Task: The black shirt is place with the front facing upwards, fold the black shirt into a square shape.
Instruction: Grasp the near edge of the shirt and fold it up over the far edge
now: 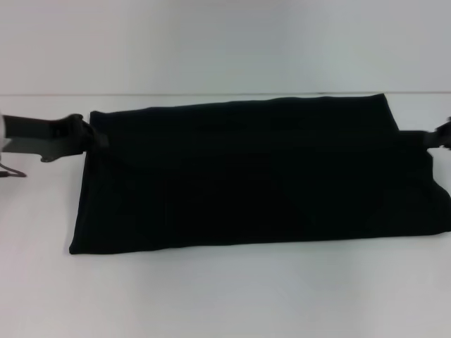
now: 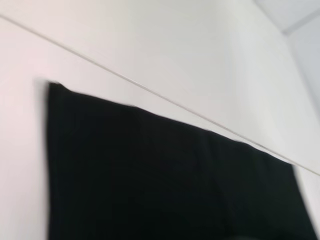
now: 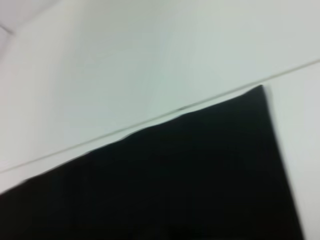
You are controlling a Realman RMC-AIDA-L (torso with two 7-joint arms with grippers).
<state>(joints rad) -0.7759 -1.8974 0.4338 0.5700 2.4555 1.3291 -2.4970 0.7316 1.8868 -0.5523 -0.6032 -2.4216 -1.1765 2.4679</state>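
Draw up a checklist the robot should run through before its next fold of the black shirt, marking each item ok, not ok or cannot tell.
1. Black shirt lies flat on the white table: ok.
2. Shape already square: not ok; it is a wide rectangle.
3. Left gripper sits at the shirt's far left corner: ok.
4. Right gripper sits at the shirt's right edge: ok.
5. Either gripper has cloth pinched: cannot tell.
6. Lettering hidden inside the fold: ok, none shows.

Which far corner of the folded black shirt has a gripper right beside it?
The far-left corner of the black shirt: the left gripper touches it, while the right gripper sits lower along the right edge.
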